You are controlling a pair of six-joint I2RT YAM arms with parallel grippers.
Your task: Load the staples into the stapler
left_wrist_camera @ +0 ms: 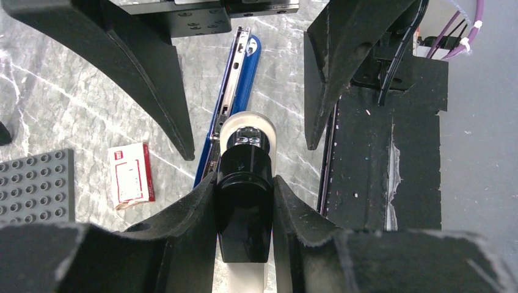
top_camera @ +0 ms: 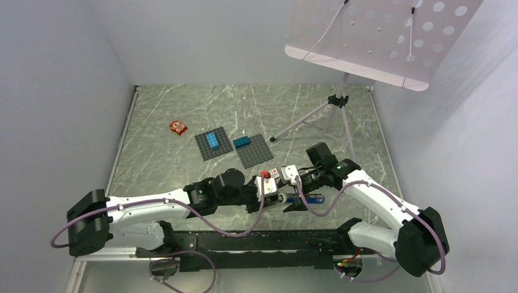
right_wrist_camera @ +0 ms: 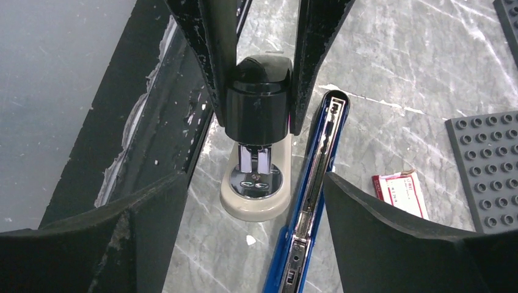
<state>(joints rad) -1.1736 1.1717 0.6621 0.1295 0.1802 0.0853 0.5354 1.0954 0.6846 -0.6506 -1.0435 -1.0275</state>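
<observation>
- Both arms meet at the middle of the table's (top_camera: 183, 104) near edge, just beyond the black mounting plate (left_wrist_camera: 379, 183)
- Left gripper (left_wrist_camera: 244, 183): pinching the black stapler (right_wrist_camera: 259, 97) by the sides of its head, one finger on each flank
- The stapler's cream base (right_wrist_camera: 244, 207) is held up above the marble with the chrome plate showing under the raised black head; it hangs just beside the mounting plate
- Right gripper (right_wrist_camera: 253, 177): fingers spread wide and holding nothing. It faces the left gripper from the opposite side, with its fingers flanking the stapler's front end and clear of it
- Blue stapler (right_wrist_camera: 317, 177): lies flat and opened out on the table, metal channel up, running alongside the black stapler on the side away from the near edge. It does not touch the raised cream base; how far apart they are in height I cannot tell
- Staple box (right_wrist_camera: 400, 192), white with red print: flat on the table beyond the blue stapler, between it and the nearer grey studded baseplate (right_wrist_camera: 488, 171), close to both. No gripper is on it
- Whether any staples sit in the blue channel is too small to tell
- Farther back: a second grey baseplate (top_camera: 211, 144), each plate with a blue brick, and an orange-red tile (top_camera: 178, 127) toward the far left
- Tripod (top_camera: 339, 104) with a perforated white board stands at the far right
</observation>
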